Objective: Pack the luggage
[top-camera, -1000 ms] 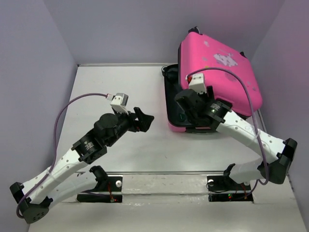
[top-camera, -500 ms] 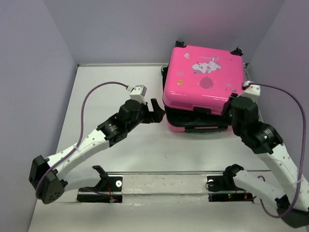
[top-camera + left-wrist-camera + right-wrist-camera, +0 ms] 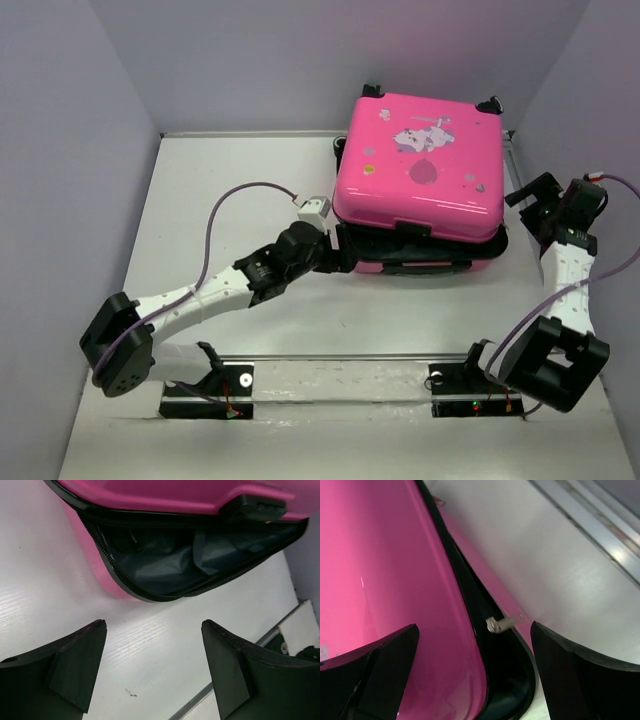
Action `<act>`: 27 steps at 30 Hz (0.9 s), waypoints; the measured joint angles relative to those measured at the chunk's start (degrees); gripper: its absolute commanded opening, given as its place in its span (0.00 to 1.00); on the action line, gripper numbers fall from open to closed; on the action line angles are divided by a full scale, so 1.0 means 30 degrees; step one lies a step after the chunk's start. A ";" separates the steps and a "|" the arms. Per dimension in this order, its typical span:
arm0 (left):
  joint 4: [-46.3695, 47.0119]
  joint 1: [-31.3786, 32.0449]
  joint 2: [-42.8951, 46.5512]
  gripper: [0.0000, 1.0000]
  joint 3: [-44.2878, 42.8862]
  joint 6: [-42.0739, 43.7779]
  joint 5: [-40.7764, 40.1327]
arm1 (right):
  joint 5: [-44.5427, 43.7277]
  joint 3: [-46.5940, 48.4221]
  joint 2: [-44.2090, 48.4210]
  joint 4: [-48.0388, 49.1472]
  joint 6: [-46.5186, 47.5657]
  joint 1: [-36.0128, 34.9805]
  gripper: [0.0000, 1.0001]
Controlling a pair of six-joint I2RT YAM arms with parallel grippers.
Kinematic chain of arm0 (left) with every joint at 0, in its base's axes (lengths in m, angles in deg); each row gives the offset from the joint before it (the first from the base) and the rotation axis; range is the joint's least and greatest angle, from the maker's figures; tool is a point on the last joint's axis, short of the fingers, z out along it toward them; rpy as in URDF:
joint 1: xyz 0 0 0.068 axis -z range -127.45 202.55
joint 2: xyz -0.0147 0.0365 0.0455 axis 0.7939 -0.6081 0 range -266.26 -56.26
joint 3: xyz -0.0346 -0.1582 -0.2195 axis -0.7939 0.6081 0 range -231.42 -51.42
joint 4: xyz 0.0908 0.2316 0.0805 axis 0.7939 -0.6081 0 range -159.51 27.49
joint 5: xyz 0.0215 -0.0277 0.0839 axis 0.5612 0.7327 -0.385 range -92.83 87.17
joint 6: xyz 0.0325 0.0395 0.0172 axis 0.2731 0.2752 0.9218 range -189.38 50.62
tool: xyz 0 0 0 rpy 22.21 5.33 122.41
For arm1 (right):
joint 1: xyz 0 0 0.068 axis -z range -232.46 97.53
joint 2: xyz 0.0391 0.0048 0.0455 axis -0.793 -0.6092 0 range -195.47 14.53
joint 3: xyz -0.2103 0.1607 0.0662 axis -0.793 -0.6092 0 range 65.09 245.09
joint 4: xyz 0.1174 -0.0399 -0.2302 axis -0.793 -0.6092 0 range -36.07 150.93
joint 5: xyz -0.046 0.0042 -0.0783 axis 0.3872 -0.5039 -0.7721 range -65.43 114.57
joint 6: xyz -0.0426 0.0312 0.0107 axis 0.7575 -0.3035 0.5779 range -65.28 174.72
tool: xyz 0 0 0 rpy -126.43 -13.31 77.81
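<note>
The hot-pink luggage (image 3: 420, 165) lies at the back right of the table, its printed lid down over the lower shell with a gap left along the front and right. My left gripper (image 3: 337, 250) is open and empty at the front left corner. In the left wrist view the dark lining (image 3: 170, 560) shows through the gap under the lid. My right gripper (image 3: 527, 200) is open and empty beside the right edge. In the right wrist view a silver zipper pull (image 3: 502, 623) sticks out of the black zipper band between lid and shell.
Purple walls close in the table on the left, back and right. A metal rail (image 3: 330, 358) runs along the near edge by the arm bases. The luggage's black wheels (image 3: 372, 91) point to the back wall.
The lid has come down from a tilt to nearly flat on the lower shell. My left gripper reached right to the front left corner. My right arm swung out to the right side.
</note>
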 measured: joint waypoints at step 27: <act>-0.1399 -0.2171 0.4153 0.66 0.3723 0.0386 -0.5129 | 0.8233 -0.6732 0.1355 0.8451 -0.0481 -0.8590 0.26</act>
